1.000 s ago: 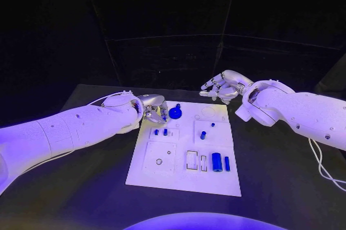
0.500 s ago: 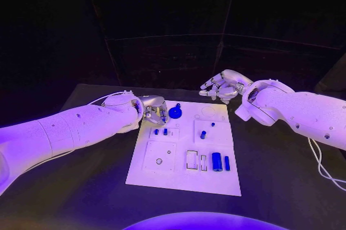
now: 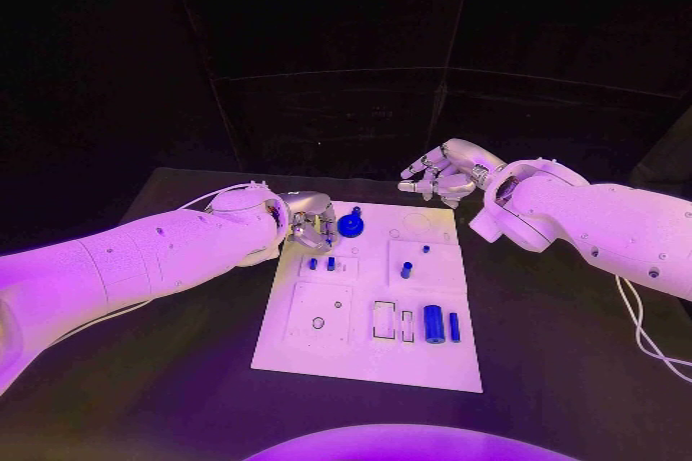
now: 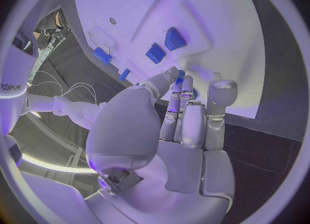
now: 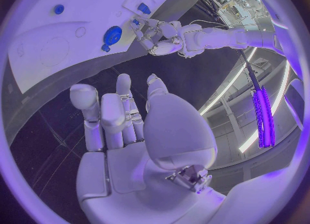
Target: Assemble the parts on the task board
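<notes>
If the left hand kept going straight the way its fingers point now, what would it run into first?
Most likely the task board, beside the round blue part at its far end. The left hand sits at the board's edge with its fingers aimed down at the board beside that part; whether they already touch it cannot be told.

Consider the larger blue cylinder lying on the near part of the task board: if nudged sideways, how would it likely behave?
The larger blue cylinder lies on its side, so it would probably roll rather than slide. It looks solid and stiff. The thinner blue piece beside it might stop it.
</notes>
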